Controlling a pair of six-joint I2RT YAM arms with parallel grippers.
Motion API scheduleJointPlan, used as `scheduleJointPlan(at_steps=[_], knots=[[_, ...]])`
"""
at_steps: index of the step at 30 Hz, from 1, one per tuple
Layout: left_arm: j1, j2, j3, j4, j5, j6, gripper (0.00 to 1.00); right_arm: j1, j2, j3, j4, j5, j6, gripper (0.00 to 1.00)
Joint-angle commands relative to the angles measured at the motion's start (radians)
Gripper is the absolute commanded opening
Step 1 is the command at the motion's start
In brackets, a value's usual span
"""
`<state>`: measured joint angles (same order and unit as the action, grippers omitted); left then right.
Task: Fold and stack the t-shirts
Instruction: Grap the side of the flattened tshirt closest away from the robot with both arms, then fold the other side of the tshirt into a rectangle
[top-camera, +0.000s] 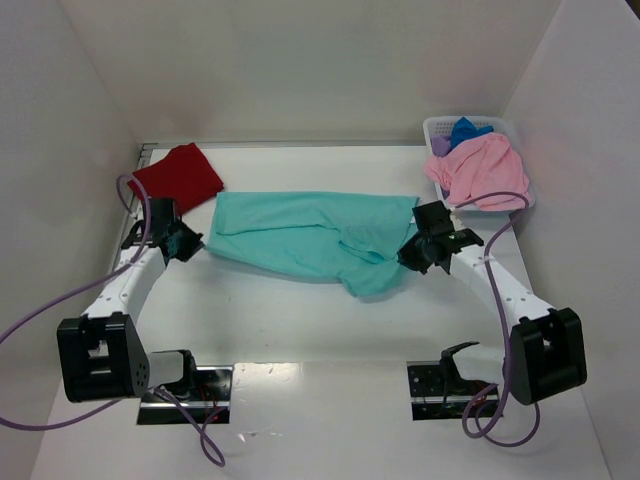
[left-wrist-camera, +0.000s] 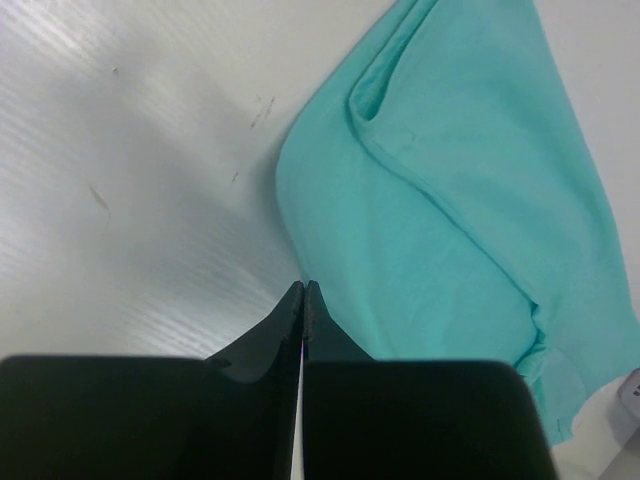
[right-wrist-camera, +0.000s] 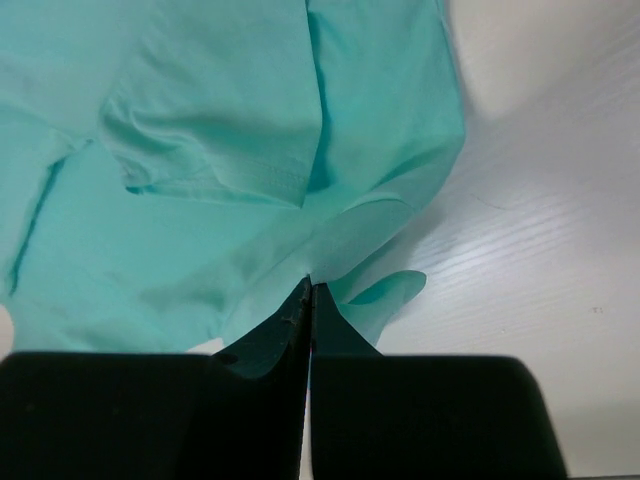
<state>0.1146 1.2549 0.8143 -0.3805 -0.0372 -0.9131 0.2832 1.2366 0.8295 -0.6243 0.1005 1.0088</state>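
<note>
A lab test cell: plain white panel walls (top-camera: 300, 60) box in a white table (top-camera: 320, 320) with purple cabling (top-camera: 40, 330).

Soft, matt knitted cloth: a teal t-shirt (top-camera: 310, 240) on a smooth white table (left-wrist-camera: 130, 200) with a faint sheen, finely ribbed and lightly scuffed. A dark red t-shirt (top-camera: 178, 177) and a pink t-shirt (top-camera: 480, 172) show the same dull fabric. The basket (top-camera: 437, 126) is white perforated plastic. The left gripper (left-wrist-camera: 303, 288) and right gripper (right-wrist-camera: 309, 285) are matt black.
</note>
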Motion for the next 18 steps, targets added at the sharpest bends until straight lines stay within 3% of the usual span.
scheduleJointPlan(at_steps=[1, 7, 18], knots=[[0.005, 0.047, 0.075, 0.057, 0.020, 0.037, 0.00, -0.045, -0.023, 0.057, 0.055, 0.021, -0.028, 0.00], [0.005, 0.130, 0.147, 0.089, 0.039, 0.048, 0.00, -0.121, 0.011, 0.079, 0.138, -0.005, -0.039, 0.00], [0.005, 0.356, 0.299, 0.166, 0.048, 0.057, 0.00, -0.148, 0.167, 0.203, 0.224, -0.005, -0.050, 0.00]])
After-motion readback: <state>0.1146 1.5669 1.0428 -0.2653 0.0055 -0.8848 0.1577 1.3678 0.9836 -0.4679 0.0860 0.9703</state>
